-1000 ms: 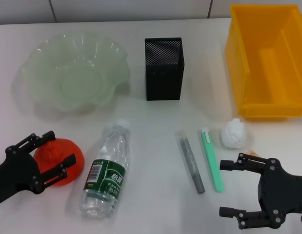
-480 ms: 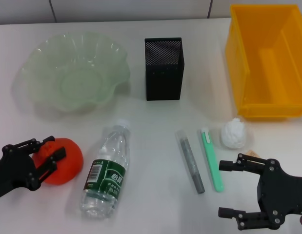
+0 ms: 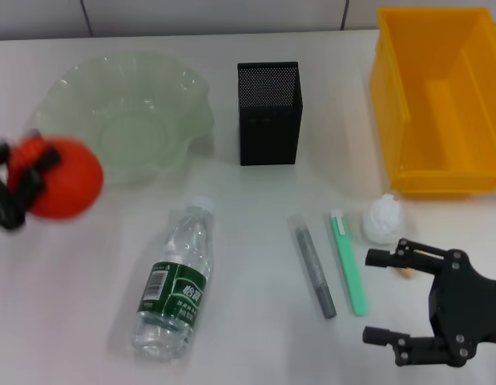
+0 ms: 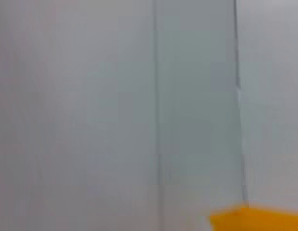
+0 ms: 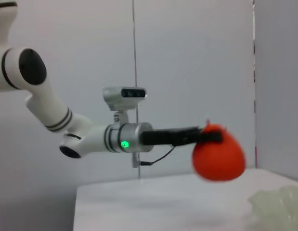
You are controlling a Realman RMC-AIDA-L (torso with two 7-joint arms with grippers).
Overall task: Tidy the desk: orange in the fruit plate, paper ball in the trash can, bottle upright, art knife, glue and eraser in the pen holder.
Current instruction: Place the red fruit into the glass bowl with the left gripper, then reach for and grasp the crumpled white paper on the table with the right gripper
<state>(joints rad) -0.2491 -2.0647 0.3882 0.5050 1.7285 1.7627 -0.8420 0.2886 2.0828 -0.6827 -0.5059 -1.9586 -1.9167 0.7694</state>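
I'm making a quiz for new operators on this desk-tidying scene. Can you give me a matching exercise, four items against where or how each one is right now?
Items:
1. orange
2. bottle
3. paper ball
4. pen holder

States:
A. lying on its side on the table
B. standing upright between the fruit plate and the trash can
C. held off the table in the left end effector
D. resting on the table just in front of the trash can, near the open right end effector

Pairs: 1-C, 2-A, 3-D, 4-B
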